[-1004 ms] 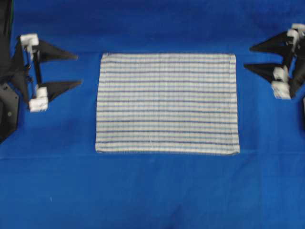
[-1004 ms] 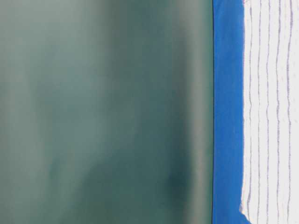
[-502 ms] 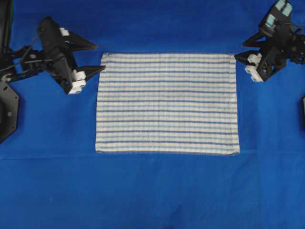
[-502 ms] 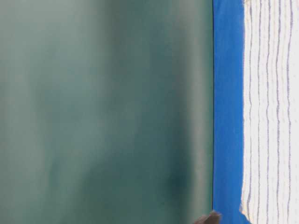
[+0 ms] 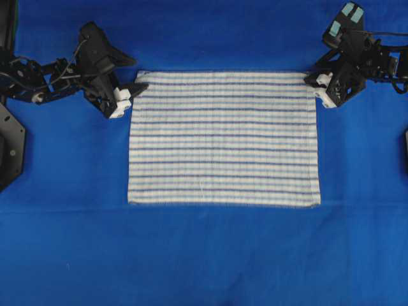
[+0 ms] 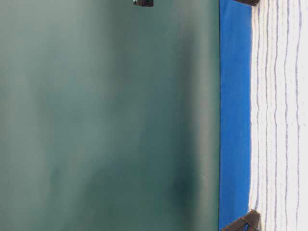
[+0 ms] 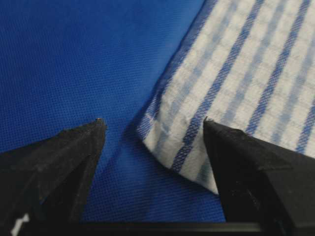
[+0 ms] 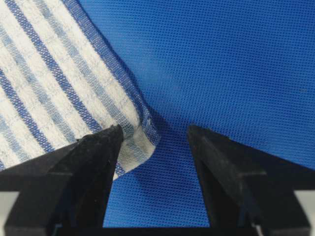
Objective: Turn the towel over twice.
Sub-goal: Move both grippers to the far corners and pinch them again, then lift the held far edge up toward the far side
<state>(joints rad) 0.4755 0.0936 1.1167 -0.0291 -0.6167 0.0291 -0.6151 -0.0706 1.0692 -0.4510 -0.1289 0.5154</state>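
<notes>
Overhead view is showing the towel [image 5: 223,138] lying flat and spread on the blue table covering [image 5: 204,255], stripes running across. Left gripper [image 5: 132,88] is sitting at the towel's far left corner, jaws spread wide — one finger over the cloth, one over the covering, the corner lying loose between them. Right gripper [image 5: 313,85] is straddling the far right corner likewise — released, nothing pinched, the hem curling up slightly

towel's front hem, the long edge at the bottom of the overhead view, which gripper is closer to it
Left, narrowly. The left gripper sits at the towel's far left corner, slightly further down that side edge. The right gripper is at the far right corner. Both are open and far from the front hem.
</notes>
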